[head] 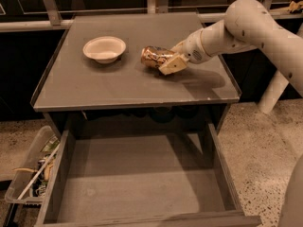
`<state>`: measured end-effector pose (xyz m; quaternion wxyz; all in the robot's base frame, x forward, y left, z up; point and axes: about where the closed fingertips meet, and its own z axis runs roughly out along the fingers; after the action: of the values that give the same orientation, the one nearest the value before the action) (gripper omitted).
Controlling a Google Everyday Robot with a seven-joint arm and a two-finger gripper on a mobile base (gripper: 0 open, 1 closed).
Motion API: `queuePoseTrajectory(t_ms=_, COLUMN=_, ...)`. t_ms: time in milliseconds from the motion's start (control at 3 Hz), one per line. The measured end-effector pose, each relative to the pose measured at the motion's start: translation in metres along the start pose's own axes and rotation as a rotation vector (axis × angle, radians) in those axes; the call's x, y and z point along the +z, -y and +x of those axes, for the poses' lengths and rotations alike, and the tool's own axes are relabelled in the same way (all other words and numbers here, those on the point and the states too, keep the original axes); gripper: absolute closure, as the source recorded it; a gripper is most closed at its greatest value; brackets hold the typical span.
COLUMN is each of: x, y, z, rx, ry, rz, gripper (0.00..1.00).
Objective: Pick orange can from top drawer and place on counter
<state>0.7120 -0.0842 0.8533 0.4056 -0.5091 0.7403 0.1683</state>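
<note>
Orange-gold metal, dented and shiny: the orange can (pixel 155 56) lies on its side low over the bench (pixel 118 86), a little toward 3 o'clock of the bench's middle, long axis running roughly 9 to 3 o'clock. Cannot tell whether it touches the surface or hangs just above it; a shadow lies right beneath it and spreads toward 4 o'clock. End effector (pixel 168 59) opening around the can's 3 o'clock end, one tan finger (pixel 173 65) across the near side, the other on the far side and mostly hidden by the can. White arm (pixel 246 22) reaches in from 2 o'clock, elbow high, wrist sloping down to the can. White bowl (pixel 104 48) stands upright on the bench at 9 o'clock of the can, near it but apart. Bench top is flat grey with a thin raised rim. Top drawer (pixel 142 183) is pulled out at 6 o'clock, below the bench's front edge: wide, shallow, thin side walls, matte grey bottom. Clear plastic bin (pixel 28 174) sits just beside the drawer's 9 o'clock wall, holding a jumble of small items, among them a long pale stick; the rest too muddled to name. Speckled floor (pixel 265 150) shows at 3 o'clock of the drawer. Metal rail (pixel 23 26) runs along 12 o'clock behind the bench.
</note>
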Motion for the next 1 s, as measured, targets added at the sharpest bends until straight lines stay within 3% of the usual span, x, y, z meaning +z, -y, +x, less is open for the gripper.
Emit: queuePoseTrajectory(t_ms=1000, x=0.0001, y=0.0, z=0.0, rx=0.0, ry=0.0, rz=0.0, gripper=0.13)
